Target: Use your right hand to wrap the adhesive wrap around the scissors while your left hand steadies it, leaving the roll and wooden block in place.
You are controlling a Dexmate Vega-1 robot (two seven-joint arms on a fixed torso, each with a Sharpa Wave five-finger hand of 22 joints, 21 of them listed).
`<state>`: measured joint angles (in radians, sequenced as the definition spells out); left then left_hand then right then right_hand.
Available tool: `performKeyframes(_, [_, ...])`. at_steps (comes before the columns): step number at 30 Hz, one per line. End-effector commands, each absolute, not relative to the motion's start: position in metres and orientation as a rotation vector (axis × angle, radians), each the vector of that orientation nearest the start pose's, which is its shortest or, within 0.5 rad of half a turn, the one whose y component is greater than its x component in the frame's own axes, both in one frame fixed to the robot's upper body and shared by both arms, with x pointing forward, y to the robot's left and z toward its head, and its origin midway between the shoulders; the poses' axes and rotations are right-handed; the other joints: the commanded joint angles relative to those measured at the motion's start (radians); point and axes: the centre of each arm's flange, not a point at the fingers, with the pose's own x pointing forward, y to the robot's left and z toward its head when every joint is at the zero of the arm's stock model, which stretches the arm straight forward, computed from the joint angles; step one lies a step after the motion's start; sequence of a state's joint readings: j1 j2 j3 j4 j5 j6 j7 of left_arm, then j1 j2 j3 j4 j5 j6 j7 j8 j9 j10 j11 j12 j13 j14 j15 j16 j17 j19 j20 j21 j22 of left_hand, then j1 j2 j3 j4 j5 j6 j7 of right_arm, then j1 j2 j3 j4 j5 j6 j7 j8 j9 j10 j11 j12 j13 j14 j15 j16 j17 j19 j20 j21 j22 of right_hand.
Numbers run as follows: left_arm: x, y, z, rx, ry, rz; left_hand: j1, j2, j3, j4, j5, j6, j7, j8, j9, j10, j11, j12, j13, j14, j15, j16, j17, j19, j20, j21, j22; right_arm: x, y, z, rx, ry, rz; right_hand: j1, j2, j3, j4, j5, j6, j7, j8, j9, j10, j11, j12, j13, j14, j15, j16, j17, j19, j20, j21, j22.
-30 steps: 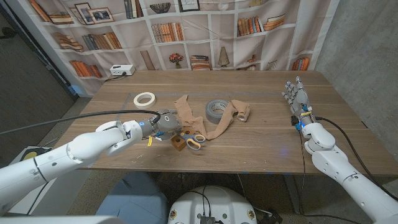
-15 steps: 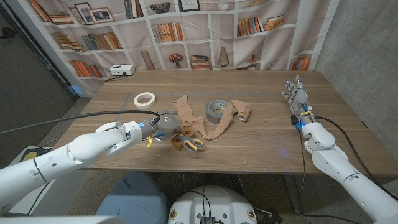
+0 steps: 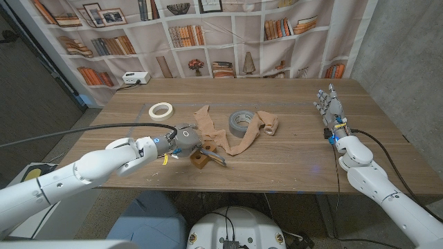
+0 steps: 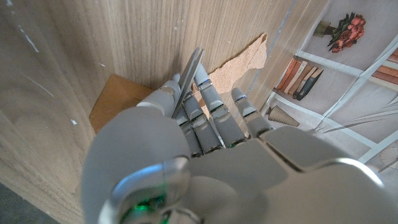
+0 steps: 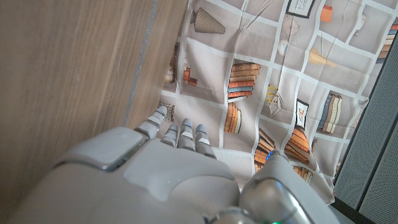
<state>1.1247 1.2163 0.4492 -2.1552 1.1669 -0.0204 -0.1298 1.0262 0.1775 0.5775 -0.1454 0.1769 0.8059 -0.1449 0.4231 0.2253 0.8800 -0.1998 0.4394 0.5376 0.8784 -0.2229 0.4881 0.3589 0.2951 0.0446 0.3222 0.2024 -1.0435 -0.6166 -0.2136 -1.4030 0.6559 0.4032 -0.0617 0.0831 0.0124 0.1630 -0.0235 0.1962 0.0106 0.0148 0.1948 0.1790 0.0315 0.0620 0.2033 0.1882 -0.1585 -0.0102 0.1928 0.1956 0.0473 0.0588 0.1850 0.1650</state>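
My left hand (image 3: 185, 137) grips the scissors (image 3: 217, 158) left of the table's front middle. Their handles stick out past my fingers (image 4: 208, 102), seen edge-on. The wooden block (image 3: 201, 161) sits right under the hand, touching the scissors (image 4: 188, 76), and shows as a brown corner (image 4: 118, 102) in the left wrist view. The tan adhesive wrap (image 3: 239, 142) lies loose behind the scissors and trails to its small roll (image 3: 270, 126). My right hand (image 3: 330, 106) is held level far to the right, fingers apart, holding nothing.
A grey duct tape roll (image 3: 241, 121) sits beside the wrap strip at mid table. A white tape roll (image 3: 160, 109) lies at the back left. A bookshelf-printed curtain (image 3: 228, 34) hangs behind the table.
The scissors have turned in my left hand: the orange handles that showed in front of the block are now seen edge-on, still pointing out. My right arm has not moved.
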Motion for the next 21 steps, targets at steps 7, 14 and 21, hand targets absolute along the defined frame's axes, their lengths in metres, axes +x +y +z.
performKeyframes(7, [0.487, 0.228, -0.056, 2.234, -0.847, -0.136, 0.048, -0.02, -0.025, -0.027, -0.008, 0.092, 0.024, 0.024, -0.015, 0.089, 0.001, 0.016, -0.003, 0.13, -0.018, 0.009, -0.025, 0.05, -0.036, 0.034, 0.004, 0.603, -0.378, -0.054, 0.033, -0.662, 0.022, -0.002, 0.009, 0.0, -0.004, -0.001, 0.009, -0.001, -0.002, 0.005, 0.006, 0.001, -0.002, 0.004, -0.003, -0.003, 0.005, 0.001, -0.002, 0.006, 0.001, 0.003])
performKeyframes(14, [0.49, 0.233, -0.051, 2.117, -0.808, -0.144, 0.066, -0.028, -0.04, -0.032, -0.006, 0.134, 0.028, 0.032, -0.021, 0.126, 0.001, 0.016, -0.013, 0.176, -0.018, 0.011, -0.039, 0.069, -0.047, 0.049, 0.006, 0.604, -0.378, -0.054, 0.034, -0.656, 0.022, -0.002, 0.01, 0.001, -0.005, -0.001, 0.01, 0.0, -0.001, 0.005, 0.005, 0.001, -0.002, 0.004, -0.003, -0.003, 0.005, 0.001, -0.002, 0.005, 0.001, 0.003])
performKeyframes(21, [0.494, 0.242, -0.045, 1.981, -0.76, -0.128, 0.075, -0.034, -0.047, -0.034, -0.004, 0.151, 0.036, 0.036, -0.022, 0.142, 0.002, 0.018, -0.012, 0.191, -0.017, 0.011, -0.046, 0.072, -0.053, 0.054, 0.007, 0.605, -0.378, -0.055, 0.025, -0.655, 0.024, -0.002, 0.01, 0.001, -0.005, -0.001, 0.01, -0.001, -0.002, 0.005, 0.005, 0.001, -0.002, 0.004, -0.003, -0.003, 0.005, 0.001, -0.002, 0.005, 0.001, 0.003])
